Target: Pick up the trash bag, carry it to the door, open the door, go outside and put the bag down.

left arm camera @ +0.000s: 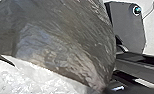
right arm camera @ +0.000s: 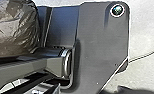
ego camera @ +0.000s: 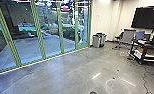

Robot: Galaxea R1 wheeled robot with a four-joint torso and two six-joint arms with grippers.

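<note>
Floor: grey, glossy polished concrete (ego camera: 68, 72) across the lower frame
Glass wall: green-framed panels (ego camera: 39, 32) at upper left; pale paving (ego camera: 30, 48) outside
Cart: black (ego camera: 146, 43), right edge; papers and equipment on it
Wall screen: dark (ego camera: 146, 17), upper right
Chair: grey-backed (ego camera: 128, 36), just beside the cart, on its left
Bins: grey (ego camera: 98, 40), upper right of centre; near the glass wall's far end
Trash bag: dark, wrinkled, shiny plastic (left arm camera: 68, 32); at the robot's front by its own dark plate, looming large in the left wrist view; what bears it, I can't tell
Tool, left and right: open, closed or gripping, I can't tell from here
Cable: thin, black (ego camera: 144, 80), on the floor at lower right
</note>
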